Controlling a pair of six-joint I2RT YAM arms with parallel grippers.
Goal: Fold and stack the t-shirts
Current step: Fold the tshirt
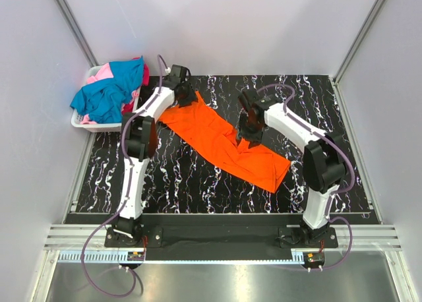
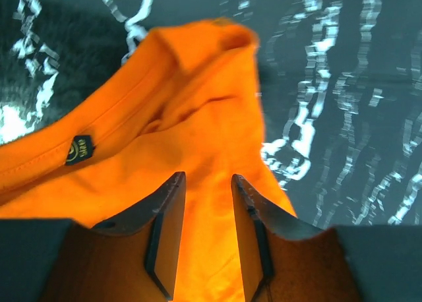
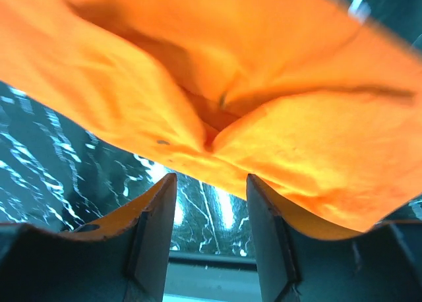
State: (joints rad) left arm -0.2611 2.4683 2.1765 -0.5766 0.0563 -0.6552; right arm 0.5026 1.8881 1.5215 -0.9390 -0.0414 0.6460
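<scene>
A vivid orange t-shirt (image 1: 224, 144) lies stretched diagonally across the black marbled table (image 1: 165, 177). My left gripper (image 1: 184, 94) is at its far-left end. In the left wrist view this gripper (image 2: 208, 178) is open, with the orange cloth (image 2: 184, 117) and its collar label (image 2: 79, 149) just under and ahead of the jaws. My right gripper (image 1: 250, 136) hovers over the shirt's middle. It (image 3: 211, 178) is open too, with bare table showing between the fingers and a creased edge of the shirt (image 3: 264, 84) just ahead of the tips.
A white slatted basket (image 1: 89, 125) stands at the back left corner, holding a teal-blue shirt (image 1: 109, 91), a pink one (image 1: 99, 72) and a red one (image 1: 144, 78). White walls enclose the table on three sides.
</scene>
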